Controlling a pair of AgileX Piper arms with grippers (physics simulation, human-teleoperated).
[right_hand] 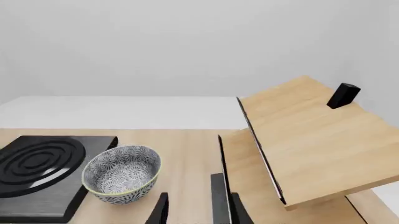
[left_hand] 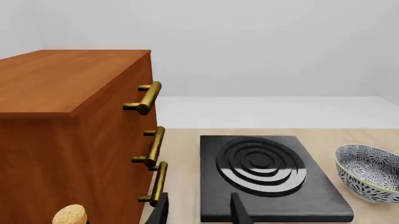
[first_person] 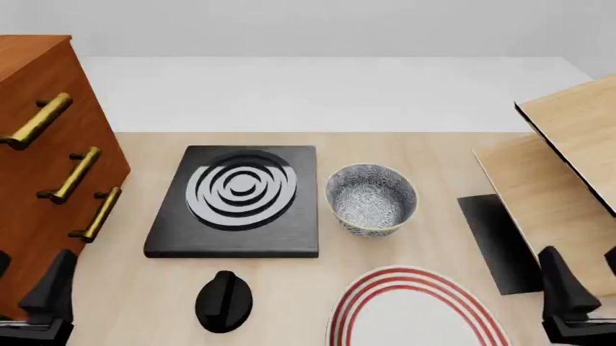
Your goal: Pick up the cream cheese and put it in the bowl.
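Note:
The cream cheese is out of view in all three views. The speckled blue-grey bowl [first_person: 370, 216] stands upright and empty on the table's middle, just right of the black stove plate; it also shows in the left wrist view as bowl [left_hand: 367, 179] and in the right wrist view as bowl [right_hand: 118, 186]. My left gripper [first_person: 24, 287] sits low at the near left corner, open with nothing between its fingers [left_hand: 240, 211]. My right gripper [first_person: 587, 287] sits at the near right corner, likewise open and empty, its fingers [right_hand: 160, 209] spread toward the bowl's side.
A tall wooden cabinet [first_person: 39, 180] with brass handles fills the left. The black stove plate [first_person: 300, 216] has a knob [first_person: 223, 299] in front. A white plate with red rings [first_person: 414, 317] lies near front. A slanted wooden rack [first_person: 568, 166] and black pad [first_person: 495, 241] occupy the right.

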